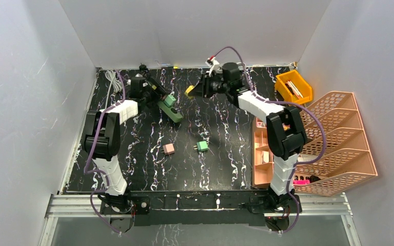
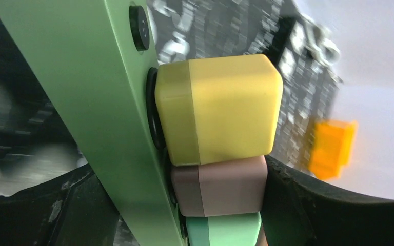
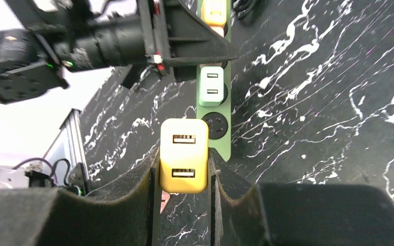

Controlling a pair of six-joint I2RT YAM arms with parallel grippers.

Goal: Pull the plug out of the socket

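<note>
One plug out, three left in the strip

The right end effector (image 3: pixel 183 160) is clamped on a yellow plug (image 3: pixel 183 148), clear of the power strip (image 3: pixel 213 109) and just beside an empty socket (image 3: pixel 216 125). A pink plug (image 1: pixel 169 149) and a green plug (image 1: pixel 202 146) lie loose on the desk (image 1: pixel 225 154). The left end effector (image 1: pixel 158 99) stands wide around the strip; whether it presses, I cannot tell. Another yellow one (image 2: pixel 220 110), a brown one (image 2: pixel 218 187) and a pale green one (image 2: pixel 225 230) remain seated

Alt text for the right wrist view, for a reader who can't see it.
The right gripper holds a yellow two-port USB plug between its fingers, off the green power strip on the black marbled table. Behind it the strip shows an empty socket, then a seated mint plug, with the left gripper over the strip beyond.
</note>
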